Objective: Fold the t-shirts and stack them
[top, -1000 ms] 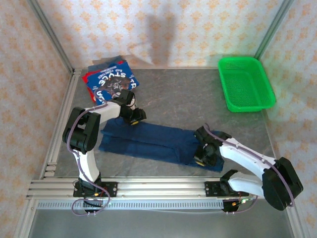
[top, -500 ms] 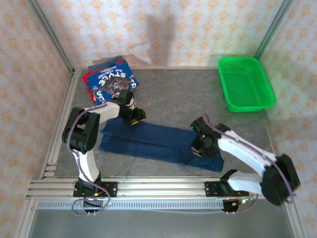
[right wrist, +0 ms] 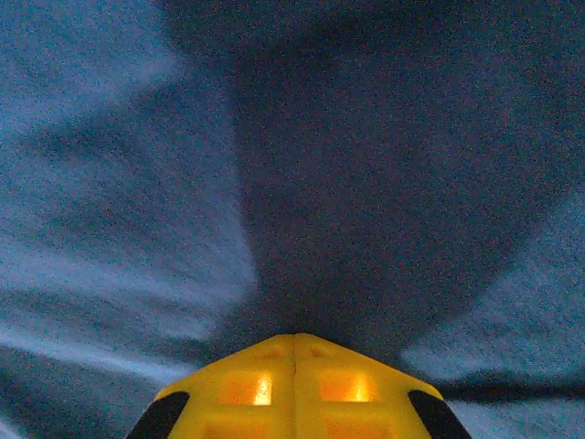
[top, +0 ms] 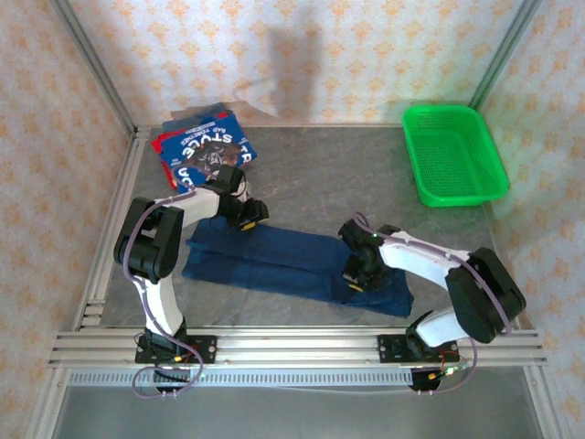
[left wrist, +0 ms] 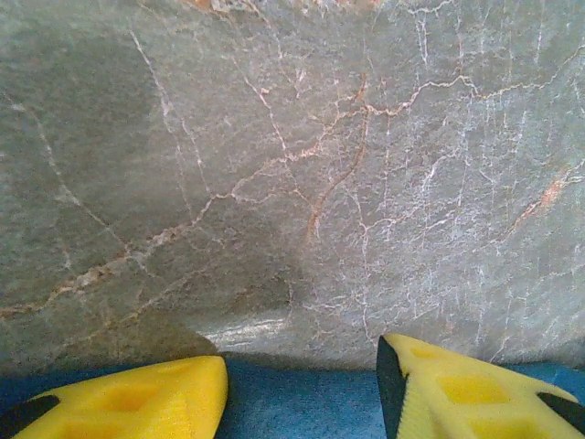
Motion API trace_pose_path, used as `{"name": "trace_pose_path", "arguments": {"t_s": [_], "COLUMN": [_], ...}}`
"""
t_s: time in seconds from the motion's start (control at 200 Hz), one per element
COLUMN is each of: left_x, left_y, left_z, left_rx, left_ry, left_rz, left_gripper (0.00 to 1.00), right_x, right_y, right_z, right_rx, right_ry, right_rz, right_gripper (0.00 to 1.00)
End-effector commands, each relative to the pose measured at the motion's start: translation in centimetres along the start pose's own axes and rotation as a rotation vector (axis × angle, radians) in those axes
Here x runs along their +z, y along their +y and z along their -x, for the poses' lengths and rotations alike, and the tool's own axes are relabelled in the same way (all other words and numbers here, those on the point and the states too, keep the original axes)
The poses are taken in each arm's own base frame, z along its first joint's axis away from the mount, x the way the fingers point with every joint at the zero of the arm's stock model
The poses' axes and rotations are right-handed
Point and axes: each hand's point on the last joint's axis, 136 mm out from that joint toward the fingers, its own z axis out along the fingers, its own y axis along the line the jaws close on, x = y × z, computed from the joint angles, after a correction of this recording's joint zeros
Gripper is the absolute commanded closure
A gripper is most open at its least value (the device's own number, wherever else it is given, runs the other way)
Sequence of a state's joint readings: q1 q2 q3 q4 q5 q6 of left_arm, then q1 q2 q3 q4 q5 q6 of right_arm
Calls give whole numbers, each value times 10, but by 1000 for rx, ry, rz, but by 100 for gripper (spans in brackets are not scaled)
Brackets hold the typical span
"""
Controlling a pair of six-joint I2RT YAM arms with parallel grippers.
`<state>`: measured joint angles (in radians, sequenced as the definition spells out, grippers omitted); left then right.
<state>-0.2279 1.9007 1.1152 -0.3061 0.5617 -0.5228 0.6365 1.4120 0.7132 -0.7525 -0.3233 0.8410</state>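
Basket [top: 454, 154] of green plastic mesh sat at the upper right of the top view, well apart from both arms. An aluminium rail [top: 292, 347] ran along the bottom, and patterned walls closed the grey marbled bench [top: 347, 183] on three sides. Nothing stood between the arms and the cloth.

The folded shirts [top: 203, 151] lay stacked in the upper left corner, blue over red, with a dark print and white lettering too small to read with certainty.

The navy shirt [top: 292, 265] lay flat across the middle of the bench, its long axis running from the left down toward the lower right.

The left tool [top: 245, 215] rested at the shirt's upper left edge. In its wrist view its yellow fingers [left wrist: 137, 402] stood released and apart, blue cloth showing between them.

The right tool [top: 356, 274] was over the shirt's right part, clenched, its fingers [right wrist: 247, 389] meeting along a thin seam above dark cloth. Whether cloth was pinched I cannot tell.
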Motion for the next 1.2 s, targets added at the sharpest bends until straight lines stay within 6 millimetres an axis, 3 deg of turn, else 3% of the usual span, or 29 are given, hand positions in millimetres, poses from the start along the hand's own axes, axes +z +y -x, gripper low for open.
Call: {"name": "trace_pose_path", "arguments": {"t_s": [0.0, 0.305, 0.53, 0.696, 0.886, 0.966, 1.191], "left_x": [28, 26, 27, 26, 20, 17, 10], "left_y": [101, 111, 113, 107, 94, 92, 102], "left_z": [-46, -46, -44, -42, -34, -31, -32], "left_rx": [-112, -129, -141, -140, -123, -113, -135], "left_ry": [138, 139, 137, 136, 114, 115, 120], "left_rz": [307, 320, 319, 292, 250, 255, 296], "left_gripper": [48, 48, 48, 48, 48, 48, 48], "right_x": [7, -7, -4, -20, -38, -36, -7], "right_y": [-33, -57, -73, -57, -34, -30, -43], "right_z": [-29, -46, -59, -37, 8, 23, 54], "right_rx": [-6, 39, 38, 56, 136, 146, 170], "right_ry": [84, 75, 115, 10, -101, -108, -70], "right_rz": [-110, -125, -147, -114, -20, -37, -199], "right_gripper": [96, 97, 98, 97, 96, 96, 94]}}
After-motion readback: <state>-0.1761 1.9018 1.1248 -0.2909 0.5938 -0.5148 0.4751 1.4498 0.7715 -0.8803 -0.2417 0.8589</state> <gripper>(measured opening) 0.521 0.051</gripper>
